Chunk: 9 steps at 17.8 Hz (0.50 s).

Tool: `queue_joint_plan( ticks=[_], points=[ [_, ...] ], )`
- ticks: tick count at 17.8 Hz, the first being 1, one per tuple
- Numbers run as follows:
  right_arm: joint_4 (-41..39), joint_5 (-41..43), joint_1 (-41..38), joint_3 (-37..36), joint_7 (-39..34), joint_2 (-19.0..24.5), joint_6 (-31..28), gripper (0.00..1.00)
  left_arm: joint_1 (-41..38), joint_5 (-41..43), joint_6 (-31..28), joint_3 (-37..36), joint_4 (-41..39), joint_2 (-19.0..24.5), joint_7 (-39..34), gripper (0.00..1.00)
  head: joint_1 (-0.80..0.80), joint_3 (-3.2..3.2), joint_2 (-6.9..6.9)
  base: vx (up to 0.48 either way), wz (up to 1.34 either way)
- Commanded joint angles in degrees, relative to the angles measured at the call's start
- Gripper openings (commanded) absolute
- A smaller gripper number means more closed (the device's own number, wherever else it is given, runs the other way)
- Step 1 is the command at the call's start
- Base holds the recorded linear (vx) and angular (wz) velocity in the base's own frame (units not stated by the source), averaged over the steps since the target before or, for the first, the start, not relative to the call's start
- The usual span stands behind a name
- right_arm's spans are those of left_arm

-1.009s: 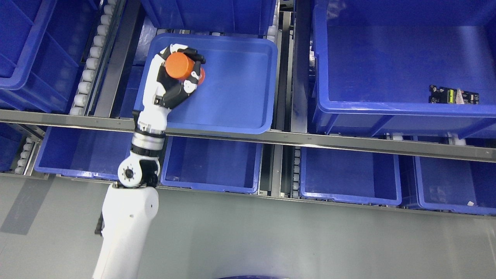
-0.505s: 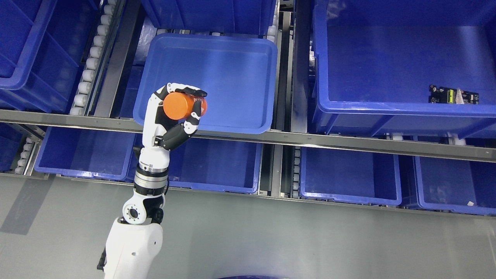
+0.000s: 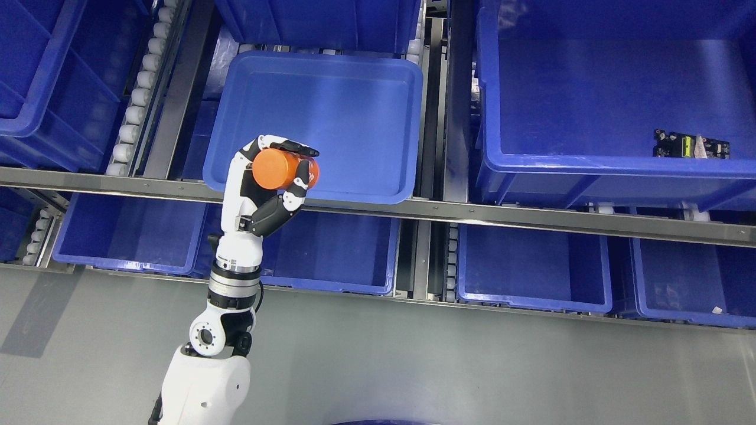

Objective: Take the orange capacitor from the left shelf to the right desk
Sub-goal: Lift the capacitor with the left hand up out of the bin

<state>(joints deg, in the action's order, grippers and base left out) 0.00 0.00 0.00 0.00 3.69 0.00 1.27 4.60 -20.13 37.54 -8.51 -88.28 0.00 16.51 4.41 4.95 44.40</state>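
Viewing from the head camera, we note the left hand (image 3: 269, 183) with fingers curled around the orange capacitor (image 3: 282, 169), a smooth, stubby cylinder lying sideways, held over the near rim of the blue tray (image 3: 354, 118) on the shelf.

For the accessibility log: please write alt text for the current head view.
The robot's left hand grips an orange capacitor above the front edge of a blue tray on a shelf of blue bins. A small circuit board lies in the large bin at right.
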Motion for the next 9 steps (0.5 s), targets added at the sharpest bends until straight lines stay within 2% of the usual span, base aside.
queue_joint_plan(
  ticks=[1,5,9],
  points=[
    [-1.0,-0.35,-1.32,-0.62,0.0,-1.0,0.05,1.0,-0.64,0.0,-2.47,-0.63,-3.48,1.0,-1.48,0.01,0.0,0.0,0.0,0.0,0.0],
    [-1.0,-0.44,-1.32,-0.62,0.0,-1.0,0.05,1.0,-0.64,0.0,-4.67,0.33,-3.57,1.0,-9.64,0.01,0.0,0.0,0.0,0.0,0.0],
    [-1.0,-0.35,-1.23,-0.62,0.0,-1.0,0.05,1.0,-0.64,0.0,-4.4,-0.19,-3.66,1.0,-9.21,0.02,0.0,0.0,0.0,-0.057,0.03]
  ],
)
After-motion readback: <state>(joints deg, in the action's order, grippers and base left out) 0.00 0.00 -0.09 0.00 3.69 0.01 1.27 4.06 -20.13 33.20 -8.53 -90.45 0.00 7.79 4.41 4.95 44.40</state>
